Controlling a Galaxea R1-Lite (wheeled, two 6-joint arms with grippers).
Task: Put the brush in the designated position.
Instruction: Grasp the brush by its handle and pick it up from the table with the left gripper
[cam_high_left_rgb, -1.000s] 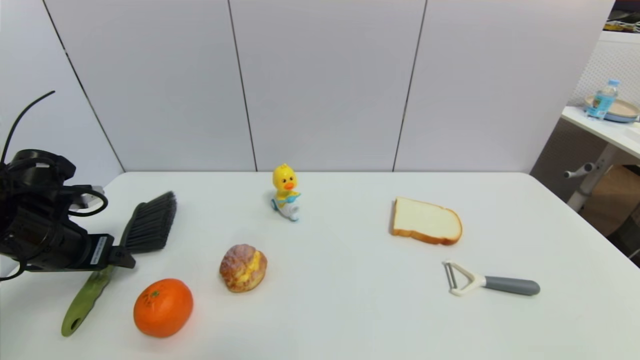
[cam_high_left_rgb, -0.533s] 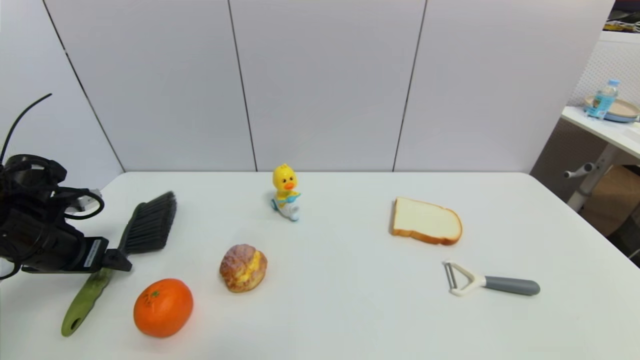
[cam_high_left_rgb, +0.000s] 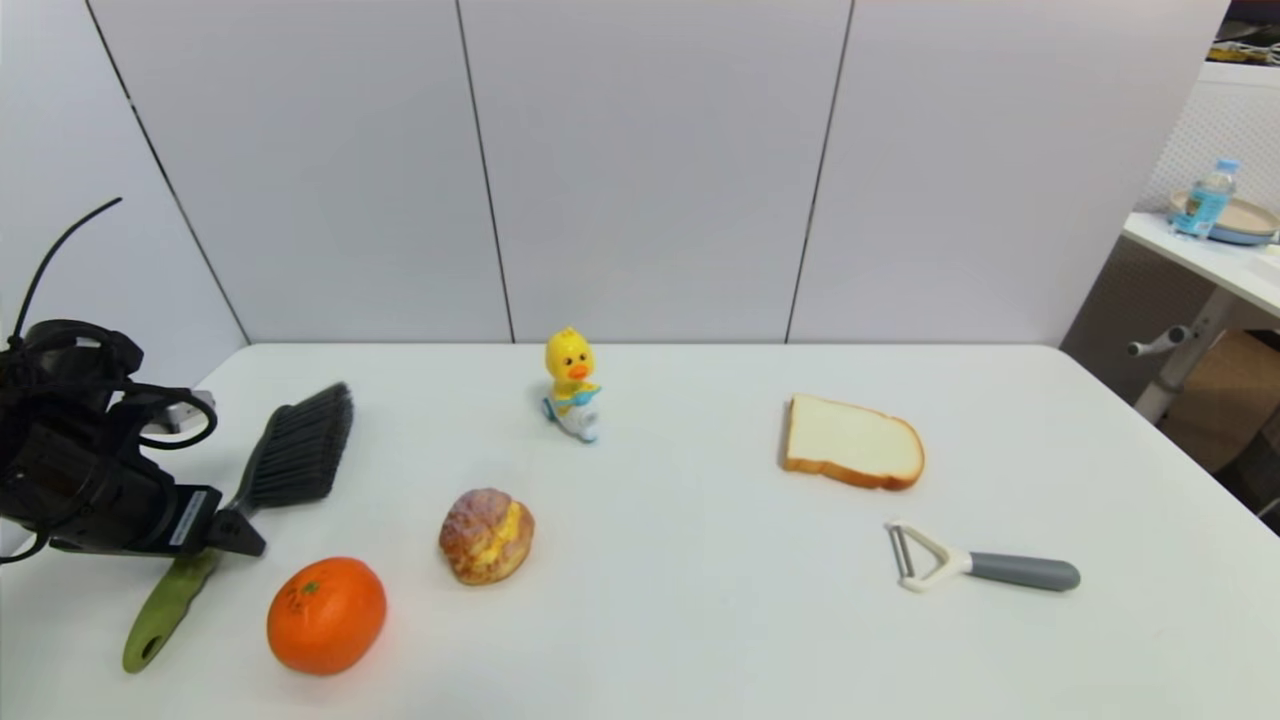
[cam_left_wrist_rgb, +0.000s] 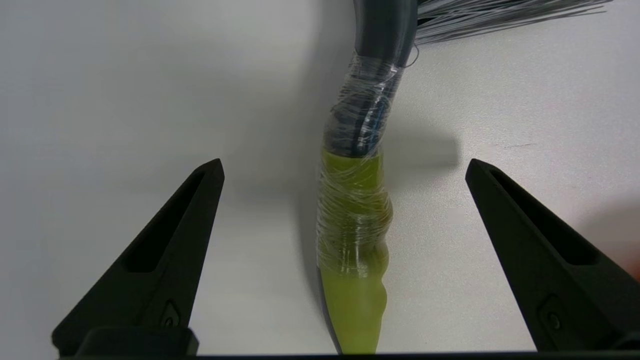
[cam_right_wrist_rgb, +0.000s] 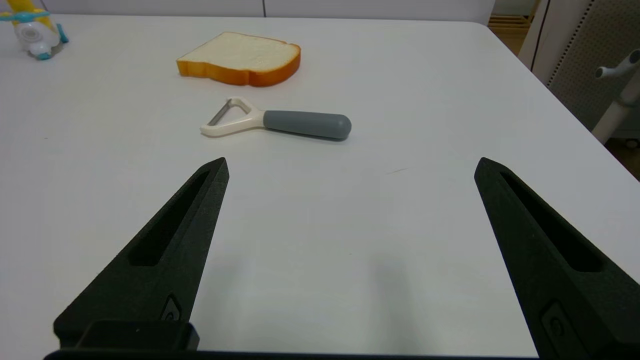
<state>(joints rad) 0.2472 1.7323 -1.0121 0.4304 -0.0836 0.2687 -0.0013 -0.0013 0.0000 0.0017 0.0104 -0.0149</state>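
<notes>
The brush (cam_high_left_rgb: 296, 455) lies flat at the table's left, dark bristles toward the wall, olive-green handle (cam_high_left_rgb: 165, 612) toward the front edge. My left gripper (cam_high_left_rgb: 236, 536) hovers over the spot where the black neck meets the handle. In the left wrist view it (cam_left_wrist_rgb: 345, 165) is open wide, one finger on each side of the film-wrapped handle (cam_left_wrist_rgb: 354, 225), touching nothing. My right gripper (cam_right_wrist_rgb: 350, 162) is open and empty low over the table's front right; it does not show in the head view.
An orange (cam_high_left_rgb: 326, 614) sits just right of the brush handle, a cream puff (cam_high_left_rgb: 486, 535) beyond it. A toy duck (cam_high_left_rgb: 571, 384) stands at mid-back. A bread slice (cam_high_left_rgb: 850, 441) and a white peeler (cam_high_left_rgb: 985, 567) lie on the right.
My left gripper has drawn slightly left and sunk a little lower over the brush's neck. The brush and everything else have stayed put.
</notes>
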